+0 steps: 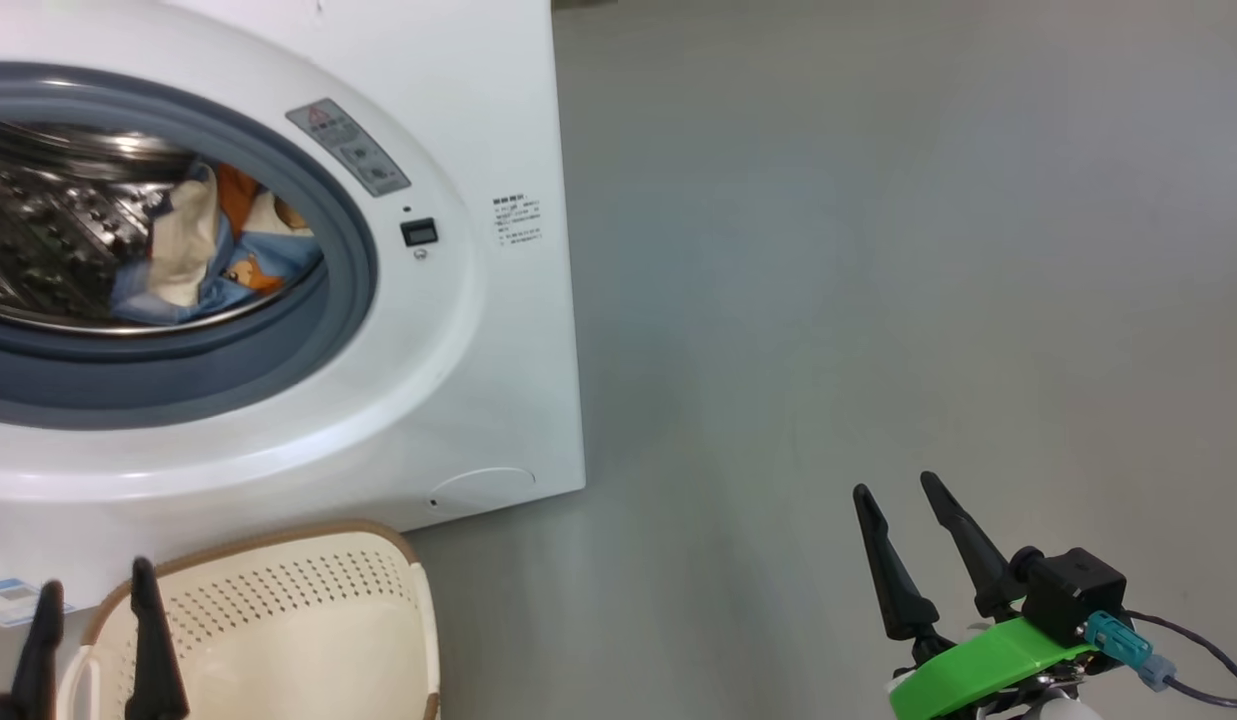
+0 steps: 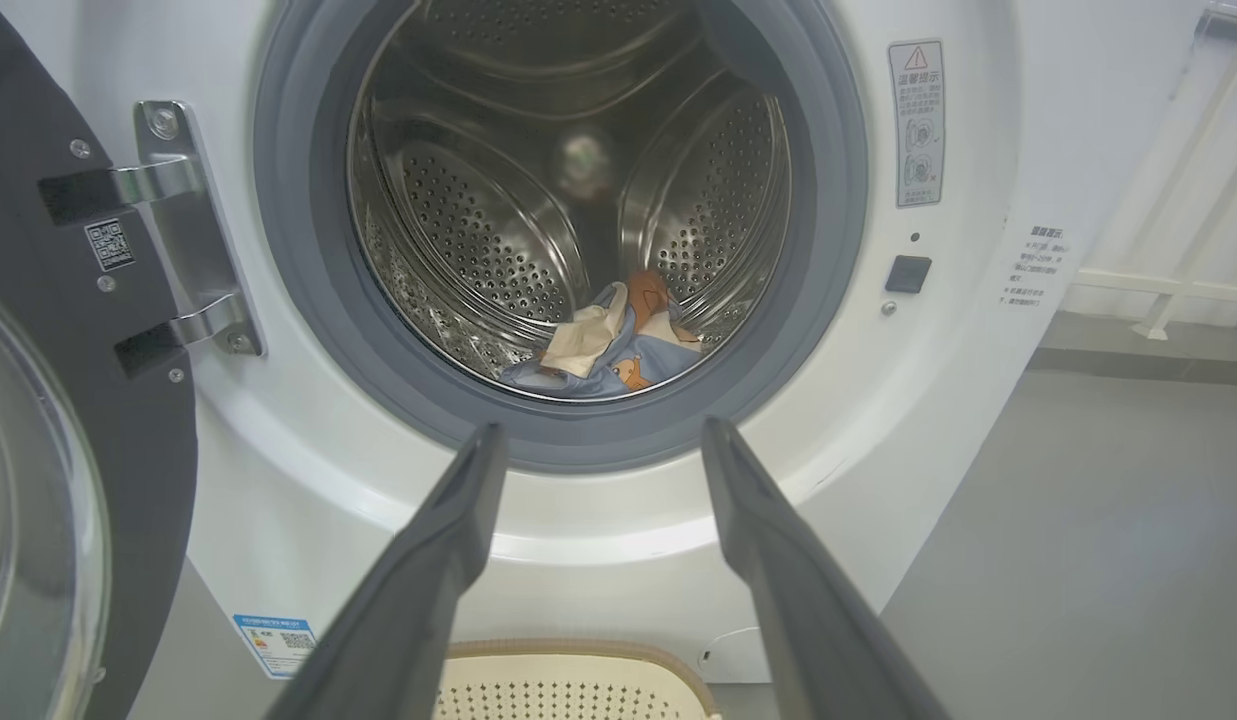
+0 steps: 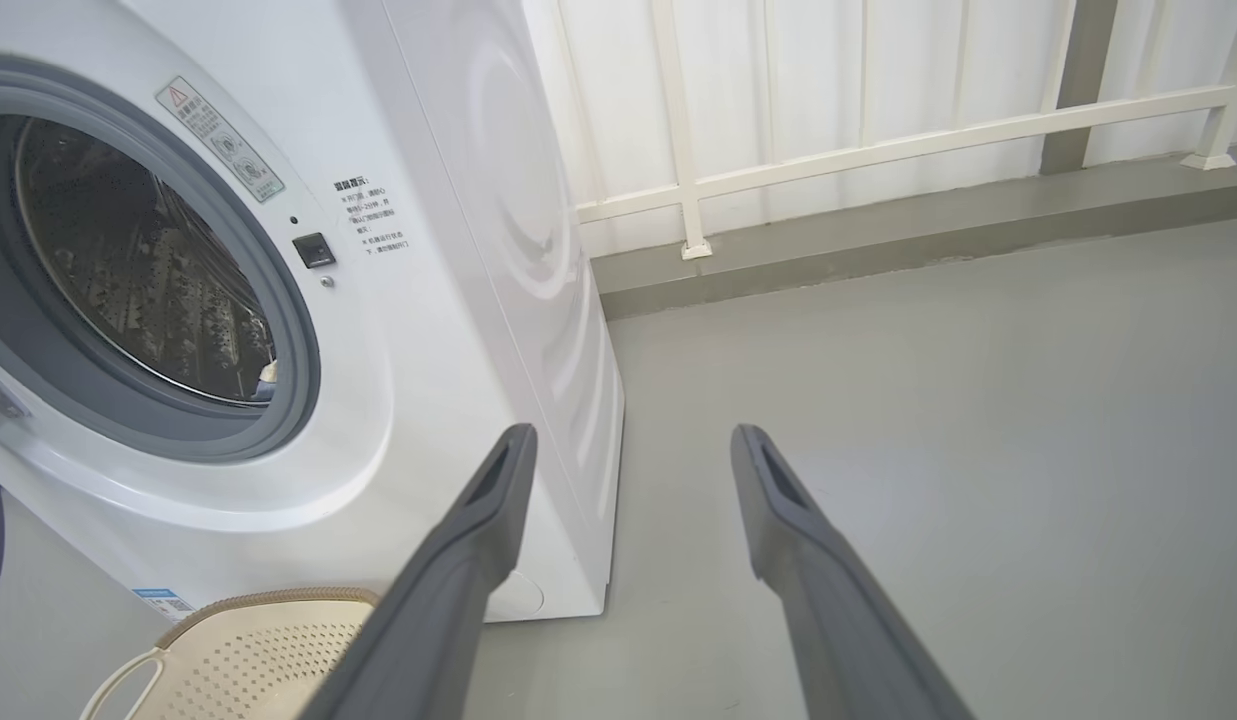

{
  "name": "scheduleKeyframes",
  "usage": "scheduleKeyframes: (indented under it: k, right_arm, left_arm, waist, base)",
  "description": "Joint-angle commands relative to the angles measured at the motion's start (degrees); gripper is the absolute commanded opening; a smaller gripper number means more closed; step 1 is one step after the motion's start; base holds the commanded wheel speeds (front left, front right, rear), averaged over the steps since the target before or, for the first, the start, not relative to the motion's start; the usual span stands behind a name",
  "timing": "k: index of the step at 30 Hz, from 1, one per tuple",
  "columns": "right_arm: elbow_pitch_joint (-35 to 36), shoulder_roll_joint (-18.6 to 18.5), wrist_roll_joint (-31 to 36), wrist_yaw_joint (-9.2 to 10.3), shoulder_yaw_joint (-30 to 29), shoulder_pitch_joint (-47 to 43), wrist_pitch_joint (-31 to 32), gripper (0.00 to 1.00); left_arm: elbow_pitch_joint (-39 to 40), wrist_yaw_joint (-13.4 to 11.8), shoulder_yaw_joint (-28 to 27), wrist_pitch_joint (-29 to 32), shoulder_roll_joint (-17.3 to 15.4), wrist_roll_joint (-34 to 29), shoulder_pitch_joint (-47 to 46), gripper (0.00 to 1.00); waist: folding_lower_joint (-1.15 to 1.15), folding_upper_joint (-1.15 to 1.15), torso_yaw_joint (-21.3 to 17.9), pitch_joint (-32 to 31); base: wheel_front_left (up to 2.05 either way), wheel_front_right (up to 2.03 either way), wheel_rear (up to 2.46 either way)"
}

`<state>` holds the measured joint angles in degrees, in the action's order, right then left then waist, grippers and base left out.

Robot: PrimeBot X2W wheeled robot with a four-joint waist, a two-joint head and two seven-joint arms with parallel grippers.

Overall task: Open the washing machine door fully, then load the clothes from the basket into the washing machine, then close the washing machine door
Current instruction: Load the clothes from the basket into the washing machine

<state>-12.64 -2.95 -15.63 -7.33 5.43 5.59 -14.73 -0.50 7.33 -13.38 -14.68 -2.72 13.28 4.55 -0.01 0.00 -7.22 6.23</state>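
Note:
The white washing machine (image 1: 458, 380) stands with its round mouth uncovered. Its black glass door (image 2: 38, 480) is swung wide to the left on its hinge. The blue, orange and cream clothes (image 1: 213, 250) lie low in the steel drum, also seen as the clothes (image 2: 613, 350) from the left wrist. The cream basket (image 1: 278, 630) sits on the floor before the machine and looks empty where it shows. My left gripper (image 1: 93, 585) is open above the basket, its fingers (image 2: 448, 540) aimed at the drum. My right gripper (image 1: 898, 485) is open over bare floor to the right.
Grey floor (image 1: 878, 250) stretches to the right of the machine. A white railing (image 3: 878, 140) on a low kerb runs along the back. A blue energy sticker (image 2: 273, 640) marks the machine's lower front.

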Motion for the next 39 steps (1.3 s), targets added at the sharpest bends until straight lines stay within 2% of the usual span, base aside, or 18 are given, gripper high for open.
scheduleKeyframes:
  k: [1, 10, 16, 23, 39]
  right_arm:
    - [1.6, 0.1, 1.1, -0.16, 1.3, 0.0, -0.3, 1.0]
    - [2.6, 0.1, 2.1, -0.16, 0.3, -1.7, -0.3, 1.0]
    - [2.8, 0.1, 3.1, -0.16, -0.8, -3.2, -0.3, 1.0]
    - [3.0, 0.1, 3.2, -0.16, -0.9, -4.0, -0.3, 1.0]
    - [3.3, 0.1, 3.8, -0.16, -0.7, -4.0, -0.3, 1.0]
  left_arm:
    - [2.0, 0.1, -1.6, -0.3, -0.6, -1.0, 0.2, 1.0]
    - [3.9, 0.1, -0.6, -0.3, -0.2, -4.2, 5.3, 1.0]
    - [4.0, -1.3, 1.1, -0.3, -0.2, -3.1, 7.9, 1.0]
    - [4.2, -1.5, 2.8, -0.3, -0.2, -0.7, 9.6, 1.0]
    - [4.0, -3.1, 2.8, -0.3, -0.2, -1.4, 10.1, 1.0]
  waist:
    - [0.01, 0.0, 0.5, -1.2]
    - [0.01, 0.0, 1.2, -3.1]
    - [0.01, 0.0, 1.5, -5.3]
    - [0.01, 0.0, 1.6, -6.4]
    - [0.01, 0.0, 1.8, -6.8]
  base:
    - [0.0, 0.0, 0.0]
    - [0.0, 0.0, 0.0]
    - [0.0, 0.0, 0.0]
    - [0.0, 0.0, 0.0]
    - [0.0, 0.0, 0.0]
